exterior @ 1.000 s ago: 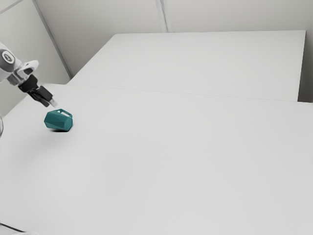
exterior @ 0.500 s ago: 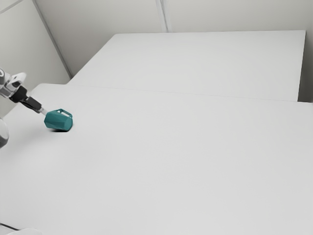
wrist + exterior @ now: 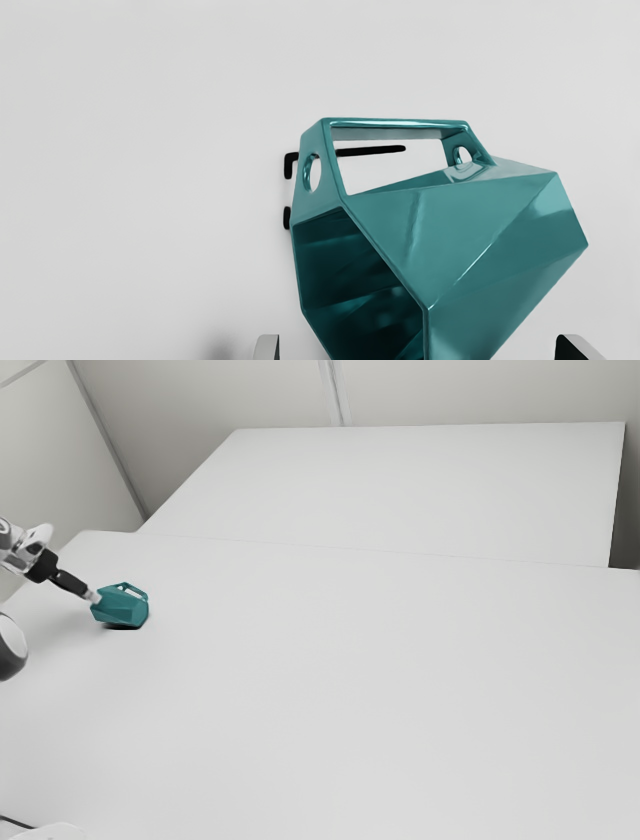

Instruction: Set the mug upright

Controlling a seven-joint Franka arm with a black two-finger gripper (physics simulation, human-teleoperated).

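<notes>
Mug on Its Side at the Tips of a Wide-Spread Gripper

The teal mug (image 3: 122,607) lay tipped over on the white table (image 3: 350,690), its handle (image 3: 133,590) uppermost. It rested near the table's edge at the exterior view's left, not far from the far corner on that side, with a dark shadow (image 3: 125,626) beneath it.

The gripper (image 3: 93,598) slanted down to the mug from the exterior view's left, its tips overlapping the mug's near end there. Whether they touched it could not be told from that side.

In the wrist view the fingertips (image 3: 267,347) stood far apart, with part of the mug's body between them and nothing clamped. The mug's mouth (image 3: 360,285) was turned toward one fingertip, while the closed end of the body angled away on the other side. Through the handle's opening, a thin black mark (image 3: 372,150) could be seen on the table.

A black cable (image 3: 18,823) ran in at the exterior view's lower left, beside a white rounded shape (image 3: 50,832).
</notes>
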